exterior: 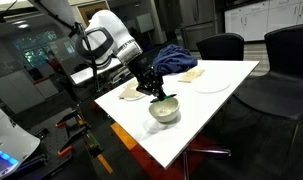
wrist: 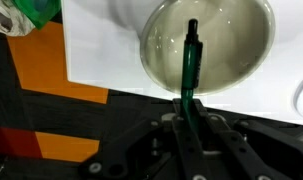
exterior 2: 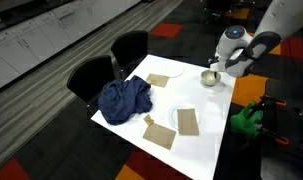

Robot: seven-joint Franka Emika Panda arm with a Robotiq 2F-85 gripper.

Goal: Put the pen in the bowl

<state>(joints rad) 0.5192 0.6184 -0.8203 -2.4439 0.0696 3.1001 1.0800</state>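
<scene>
The white bowl (wrist: 206,45) fills the upper part of the wrist view and stands near the table's edge in both exterior views (exterior: 164,111) (exterior 2: 209,78). My gripper (wrist: 188,112) is shut on the dark-green pen (wrist: 190,60), which points out from the fingers over the bowl's inside. In an exterior view the gripper (exterior: 157,94) hangs just above the bowl; the pen is too small to make out there. In an exterior view the gripper (exterior 2: 217,68) is right beside the bowl.
A blue cloth (exterior 2: 125,99) lies at the far side of the white table (exterior 2: 206,135). Brown napkins (exterior 2: 186,121) and a flat white plate (exterior: 211,84) lie on the table. Black chairs (exterior: 287,62) stand around it. A green object (exterior 2: 247,120) sits past the table's edge.
</scene>
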